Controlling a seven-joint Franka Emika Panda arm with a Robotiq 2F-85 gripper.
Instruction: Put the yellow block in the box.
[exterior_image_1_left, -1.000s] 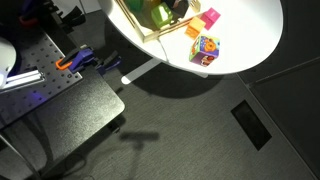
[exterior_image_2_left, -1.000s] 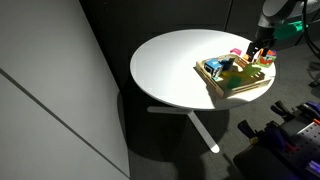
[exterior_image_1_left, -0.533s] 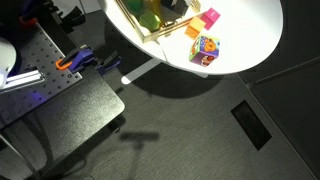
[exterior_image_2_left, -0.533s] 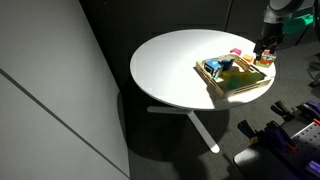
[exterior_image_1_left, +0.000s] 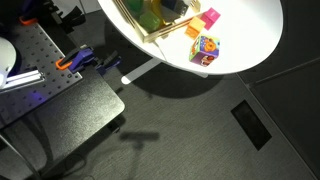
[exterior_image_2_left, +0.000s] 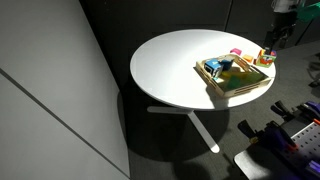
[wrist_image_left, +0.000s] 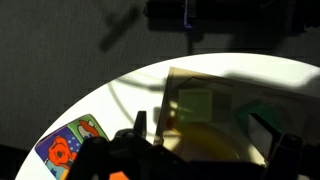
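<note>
The yellow block (wrist_image_left: 197, 105) lies inside the box (wrist_image_left: 172, 88), a light-wood tray, near its far corner in the wrist view. The box also shows in both exterior views (exterior_image_1_left: 135, 25) (exterior_image_2_left: 215, 82); the block is a green-yellow patch there (exterior_image_1_left: 158, 12). My gripper (wrist_image_left: 215, 140) is open and empty, raised above the box with a finger at each side of the view. In an exterior view the gripper (exterior_image_2_left: 276, 38) hangs above the table's edge by the box.
A multicoloured cube (exterior_image_1_left: 205, 48) (exterior_image_2_left: 265, 57) (wrist_image_left: 70, 145) and a pink block (exterior_image_1_left: 210, 17) (exterior_image_2_left: 236, 52) sit on the round white table (exterior_image_2_left: 170, 60) beside the box. The box also holds a rounded yellow object (wrist_image_left: 205, 140) and a teal piece (wrist_image_left: 265, 120).
The gripper has risen up and away from the box, empty. The block stays in the box.
</note>
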